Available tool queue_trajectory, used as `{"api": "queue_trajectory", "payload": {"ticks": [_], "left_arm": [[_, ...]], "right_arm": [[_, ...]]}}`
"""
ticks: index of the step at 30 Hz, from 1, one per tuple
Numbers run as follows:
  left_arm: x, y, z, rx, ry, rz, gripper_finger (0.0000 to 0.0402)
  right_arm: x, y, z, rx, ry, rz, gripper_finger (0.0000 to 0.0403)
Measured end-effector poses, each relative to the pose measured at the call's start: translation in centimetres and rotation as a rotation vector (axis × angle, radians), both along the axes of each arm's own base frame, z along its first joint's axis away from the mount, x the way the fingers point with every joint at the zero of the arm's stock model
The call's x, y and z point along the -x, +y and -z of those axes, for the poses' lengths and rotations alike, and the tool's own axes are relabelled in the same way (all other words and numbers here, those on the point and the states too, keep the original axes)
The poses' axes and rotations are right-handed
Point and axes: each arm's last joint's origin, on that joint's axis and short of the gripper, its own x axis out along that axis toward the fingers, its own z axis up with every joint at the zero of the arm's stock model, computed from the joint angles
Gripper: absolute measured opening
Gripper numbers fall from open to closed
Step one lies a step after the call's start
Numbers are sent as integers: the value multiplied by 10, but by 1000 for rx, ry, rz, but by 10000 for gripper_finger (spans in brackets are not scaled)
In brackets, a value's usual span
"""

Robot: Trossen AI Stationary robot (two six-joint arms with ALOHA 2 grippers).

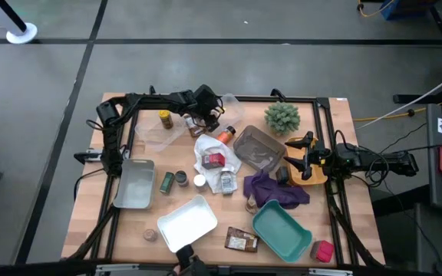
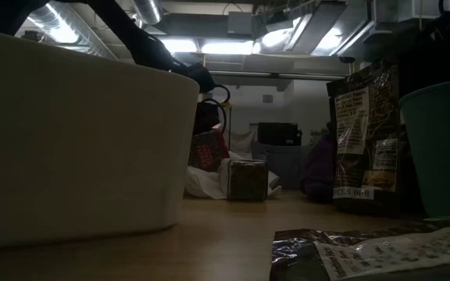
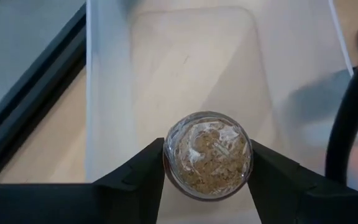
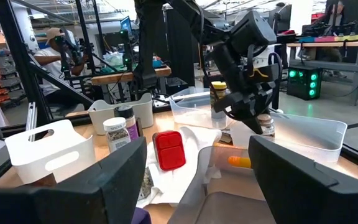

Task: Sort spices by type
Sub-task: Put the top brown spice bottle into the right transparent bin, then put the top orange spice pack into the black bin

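Smooth grey concrete floor (image 1: 229,23) crossed by dark seam lines surrounds the light wooden table top (image 1: 336,146), edged by a black metal frame (image 1: 313,100). Yellow and white cables (image 1: 405,111) trail across the floor. Overhead, bright fluorescent ceiling lights (image 2: 205,47) run beside silver ventilation ducts (image 2: 151,12). Beyond stand wooden workbenches (image 4: 328,43), a glowing green computer case (image 4: 303,81), and a seated person in a cap (image 4: 55,50).

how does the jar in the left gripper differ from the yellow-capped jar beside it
The held jar sits between the left gripper's fingers above the clear tray; the yellow-capped jar stands in the other clear tray. The held jar's contents look tan; the other's cap is yellow. Both are small spice jars.
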Motion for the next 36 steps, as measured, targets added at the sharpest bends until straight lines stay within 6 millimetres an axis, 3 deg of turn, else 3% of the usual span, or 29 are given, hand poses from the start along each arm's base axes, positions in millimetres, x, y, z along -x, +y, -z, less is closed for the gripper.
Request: {"api": "queue_trajectory", "payload": {"ticks": [7, 13, 21, 29, 36], "left_arm": [[0, -1, -1, 9, -8, -16, 247], [1, -1, -3, 8, -7, -13, 253], [8, -5, -35, -50, -70, 5, 251], [27, -13, -77, -118, -98, 22, 251], [49, -13, -88, -105, -8, 16, 251]], "right_arm": [[0, 0, 0, 0, 0, 0, 282], [0, 0, 0, 0, 0, -1, 282], [0, 0, 0, 0, 1, -2, 282], [0, 0, 0, 0, 1, -3, 282], [0, 0, 0, 1, 2, -2, 282]]}}
